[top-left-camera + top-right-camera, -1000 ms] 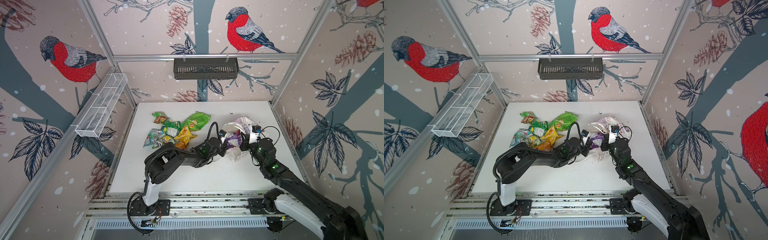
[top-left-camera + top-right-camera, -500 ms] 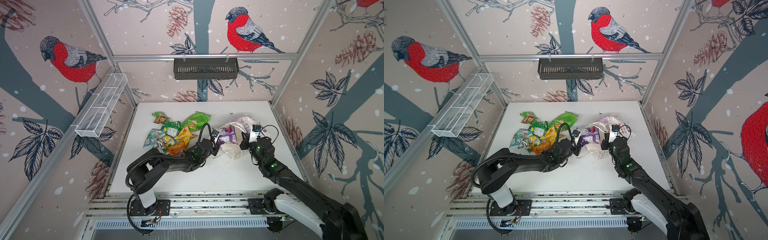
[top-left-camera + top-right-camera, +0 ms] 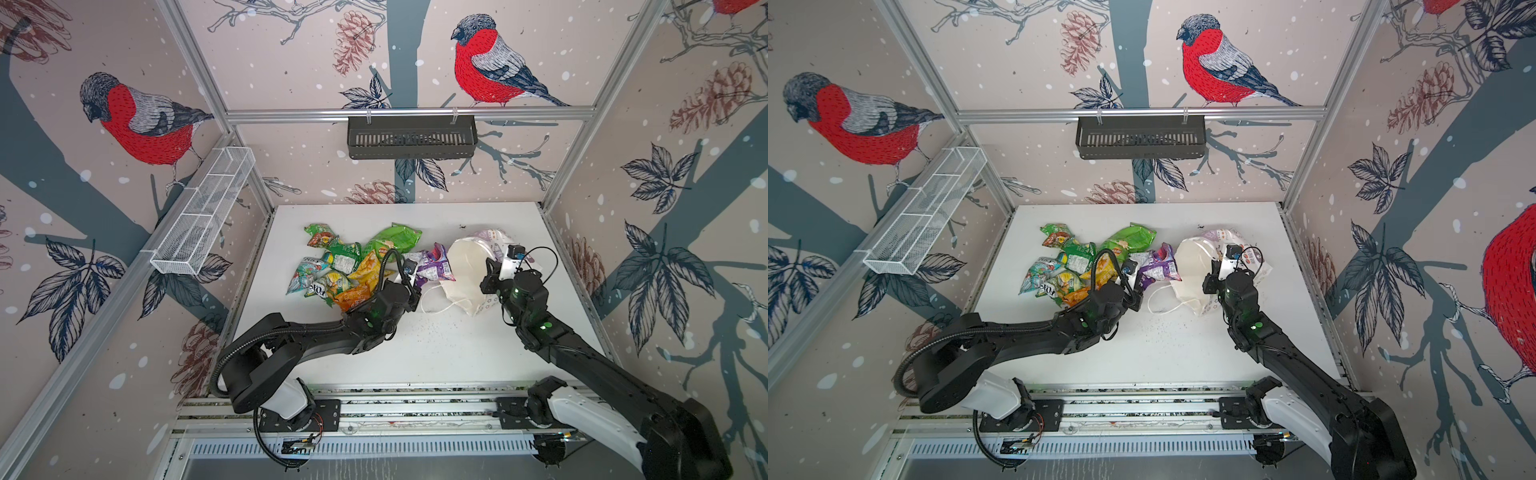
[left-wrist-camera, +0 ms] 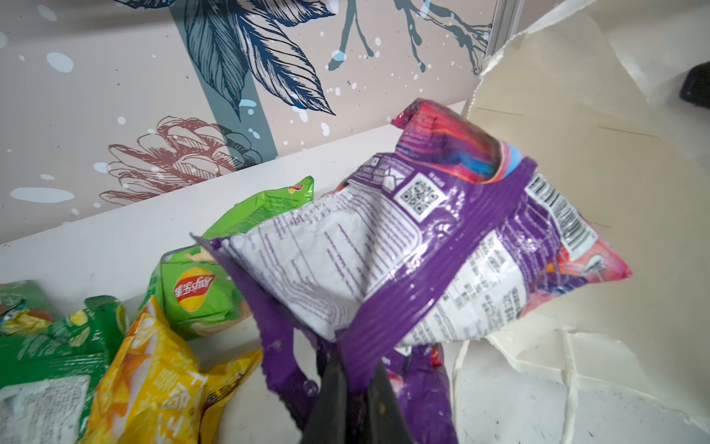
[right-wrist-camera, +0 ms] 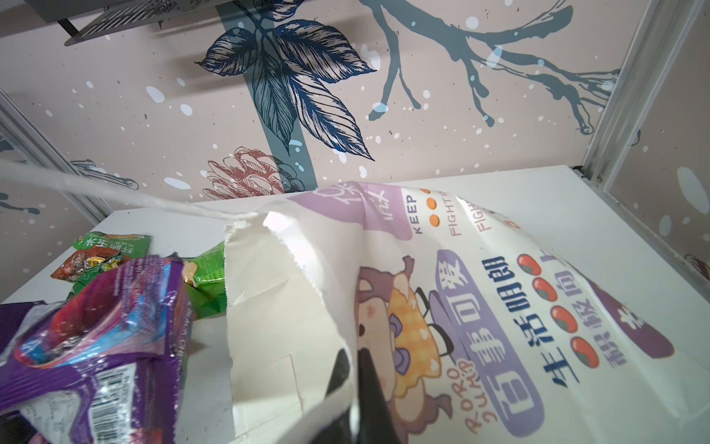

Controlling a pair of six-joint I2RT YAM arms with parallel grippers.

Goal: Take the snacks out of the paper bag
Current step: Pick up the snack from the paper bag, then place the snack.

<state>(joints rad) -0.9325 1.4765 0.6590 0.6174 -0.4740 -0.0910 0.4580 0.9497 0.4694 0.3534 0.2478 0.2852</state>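
– Fingers (image 4: 330,388) of the left gripper (image 4: 357,361) are being pressed together on a crimped edge of the purple packet (image 4: 422,246), with only foil being pinched between them. How is the other side being handled?

– Fingers (image 5: 370,392) of the right gripper (image 5: 353,365) are being closed on one wall of the paper bag (image 5: 461,307), one inside the mouth and one outside, so the mouth is being held open.

– Largest thing first, then: what is being borne by the table (image 3: 457,353)?

– The paper bag (image 3: 469,266) is being propped on it on its side. Its mouth is being turned toward the heap of snacks (image 3: 345,270), which is lying outside the bag, apart from it.

– And the purple packet?

– In both top views the purple packet (image 3: 434,266) (image 3: 1158,268) is being held just outside the bag's mouth, between the bag and the heap. Whether more packets are being hidden deep in the bag cannot be told.

– What is being asked of this step?

– The step in hand is being read as setting this packet on the heap. A firm pinch is being advised, since slick foil may be slipping from so narrow a grip. The bag is best being held in place so that it is not being dragged along. The cord handle (image 3: 422,302) is lying loose at the bag's mouth, near the left gripper. A path above it is being recommended, lest it be snagged.
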